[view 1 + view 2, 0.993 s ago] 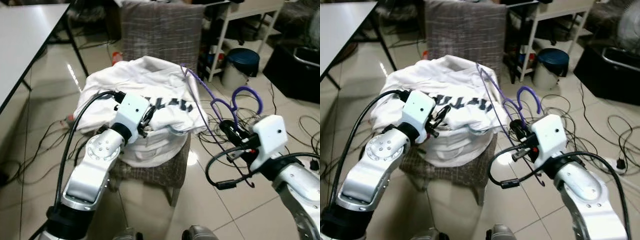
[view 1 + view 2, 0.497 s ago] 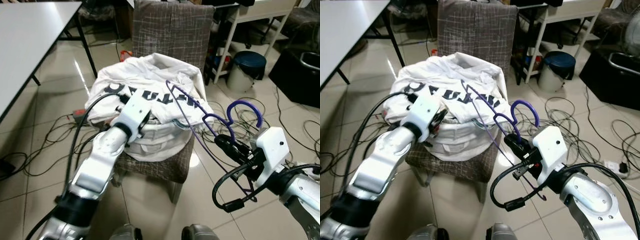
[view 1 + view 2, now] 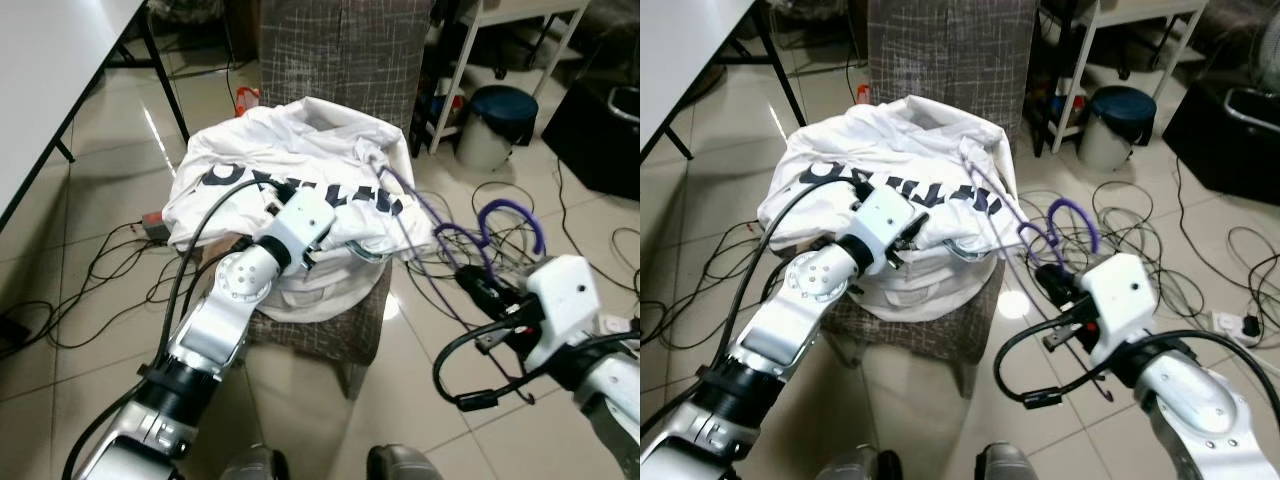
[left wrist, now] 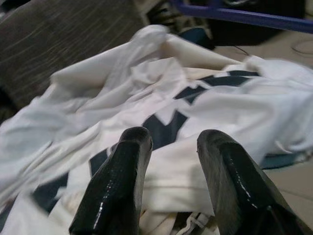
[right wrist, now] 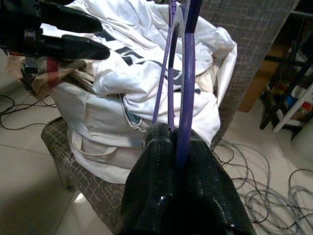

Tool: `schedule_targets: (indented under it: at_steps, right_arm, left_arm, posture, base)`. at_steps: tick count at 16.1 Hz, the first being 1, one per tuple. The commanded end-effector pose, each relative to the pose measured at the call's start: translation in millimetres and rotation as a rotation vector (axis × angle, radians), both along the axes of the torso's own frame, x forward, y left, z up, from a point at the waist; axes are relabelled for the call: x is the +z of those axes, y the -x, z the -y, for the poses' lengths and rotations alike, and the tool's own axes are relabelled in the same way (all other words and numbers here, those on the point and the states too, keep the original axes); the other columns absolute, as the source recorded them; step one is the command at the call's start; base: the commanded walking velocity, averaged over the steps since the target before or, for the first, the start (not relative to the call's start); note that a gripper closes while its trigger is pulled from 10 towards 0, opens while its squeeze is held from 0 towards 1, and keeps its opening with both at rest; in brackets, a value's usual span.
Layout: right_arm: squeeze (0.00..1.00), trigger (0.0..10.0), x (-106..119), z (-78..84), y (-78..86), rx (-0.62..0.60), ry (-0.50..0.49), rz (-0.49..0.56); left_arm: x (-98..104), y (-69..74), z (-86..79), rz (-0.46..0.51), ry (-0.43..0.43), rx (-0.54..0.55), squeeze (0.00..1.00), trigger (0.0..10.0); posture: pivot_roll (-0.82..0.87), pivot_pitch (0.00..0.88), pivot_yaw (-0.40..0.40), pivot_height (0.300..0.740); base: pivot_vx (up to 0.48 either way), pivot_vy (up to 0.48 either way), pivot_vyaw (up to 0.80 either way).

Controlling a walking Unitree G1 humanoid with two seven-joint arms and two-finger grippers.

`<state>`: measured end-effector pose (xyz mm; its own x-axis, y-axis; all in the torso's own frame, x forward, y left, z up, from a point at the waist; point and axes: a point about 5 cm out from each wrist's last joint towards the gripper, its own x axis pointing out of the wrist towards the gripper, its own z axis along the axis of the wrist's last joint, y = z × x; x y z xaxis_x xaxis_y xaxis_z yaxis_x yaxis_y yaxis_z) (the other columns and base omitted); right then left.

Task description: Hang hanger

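A white T-shirt (image 3: pixel 290 150) with dark lettering lies heaped over a bag on a grey checked chair (image 3: pixel 340 40). My left gripper (image 4: pixel 171 139) hovers open just over the shirt's front folds, with nothing between its fingers (image 4: pixel 129 166). To the right of the chair, my right gripper (image 5: pixel 178 147) is shut on a purple wire hanger (image 5: pixel 188 73). The hanger's hook (image 3: pixel 510 210) curls up above that gripper. Its far end (image 3: pixel 395 185) reaches the shirt's right edge.
A white table (image 3: pixel 50 60) stands at the left. A blue bin (image 3: pixel 497 105), a white shelf frame (image 3: pixel 470 30) and a black box (image 3: pixel 600 130) sit at the back right. Cables (image 3: pixel 100 270) trail on the tiled floor on both sides of the chair.
The camera has shifted. My left arm has bent and its gripper sits further right on the shirt. The right gripper keeps its hold on the hanger, whose far end is now at the shirt's right edge.
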<state>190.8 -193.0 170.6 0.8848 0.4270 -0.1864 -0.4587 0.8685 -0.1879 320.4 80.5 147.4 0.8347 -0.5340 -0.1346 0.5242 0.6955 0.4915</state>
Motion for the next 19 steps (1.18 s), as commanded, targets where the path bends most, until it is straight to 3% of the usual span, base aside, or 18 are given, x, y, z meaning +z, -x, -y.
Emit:
schedule_targets:
  at_steps: [1, 3, 6, 8, 9, 11, 16, 17, 18, 19]
  right_arm:
    - [0.0, 10.0, 3.9, 0.4, 6.5, 0.012, -0.002, 0.002]
    - [0.0, 10.0, 5.0, -6.0, 15.7, 0.058, -0.009, -0.011]
    - [0.0, 10.0, 6.0, -10.0, 18.8, 0.067, -0.021, -0.014]
    - [0.0, 10.0, 5.3, -11.3, 19.2, 0.07, -0.029, -0.021]
    - [0.0, 10.0, 4.5, -13.3, 20.1, 0.088, -0.036, -0.036]
    - [0.0, 10.0, 5.6, -18.6, 21.8, 0.145, -0.052, -0.054]
    - [0.0, 10.0, 7.2, -19.4, 17.8, 0.154, -0.045, -0.044]
    - [0.0, 10.0, 6.7, -20.5, 17.9, 0.164, -0.042, -0.051]
    - [0.0, 10.0, 6.1, -20.8, 18.0, 0.166, -0.04, -0.054]
    - [0.0, 10.0, 5.8, -21.1, 18.2, 0.167, -0.041, -0.056]
  left_arm:
    - [1.2, -5.7, -6.3, 0.017, -0.05, 0.024, 0.0, 10.0]
    - [8.7, -17.3, -34.4, 0.041, -0.014, 0.237, 0.0, 10.0]
    - [5.6, -11.1, -56.7, 0.028, -0.04, 0.308, 0.0, 10.0]
    - [-4.9, -3.7, -53.5, -0.04, -0.022, 0.246, 0.0, 10.0]
    - [-9.7, 0.7, -47.5, -0.102, 0.034, 0.22, 0.0, 10.0]
    - [-13.8, -1.2, -46.9, -0.133, 0.031, 0.248, 0.0, 10.0]
    - [-14.9, -14.7, -58.5, -0.037, -0.075, 0.365, 0.0, 10.0]
    - [-14.8, -16.7, -59.7, -0.033, -0.097, 0.366, 0.0, 8.0]
    - [-16.2, -17.7, -60.7, -0.038, -0.104, 0.366, 0.0, 0.0]
    - [-18.2, -18.6, -61.1, -0.044, -0.116, 0.361, 0.0, 0.0]
  posture:
    - [-0.21, 0.113, 0.083, 0.74]
    - [-0.22, 0.115, 0.1, 0.74]
    - [-0.23, 0.118, 0.111, 0.74]
    - [-0.22, 0.12, 0.11, 0.74]
    - [-0.22, 0.12, 0.108, 0.74]
    - [-0.22, 0.117, 0.107, 0.74]
    - [-0.21, 0.112, 0.099, 0.74]
    - [-0.21, 0.111, 0.1, 0.74]
    - [-0.21, 0.11, 0.102, 0.74]
    - [-0.21, 0.109, 0.103, 0.74]
  base:
    - [0.0, 0.0, 0.0]
    - [0.0, 0.0, 0.0]
    - [0.0, 0.0, 0.0]
    - [0.0, 0.0, 0.0]
    - [0.0, 0.0, 0.0]
    - [0.0, 0.0, 0.0]
    - [0.0, 0.0, 0.0]
    - [0.0, 0.0, 0.0]
    - [0.0, 0.0, 0.0]
    - [0.0, 0.0, 0.0]
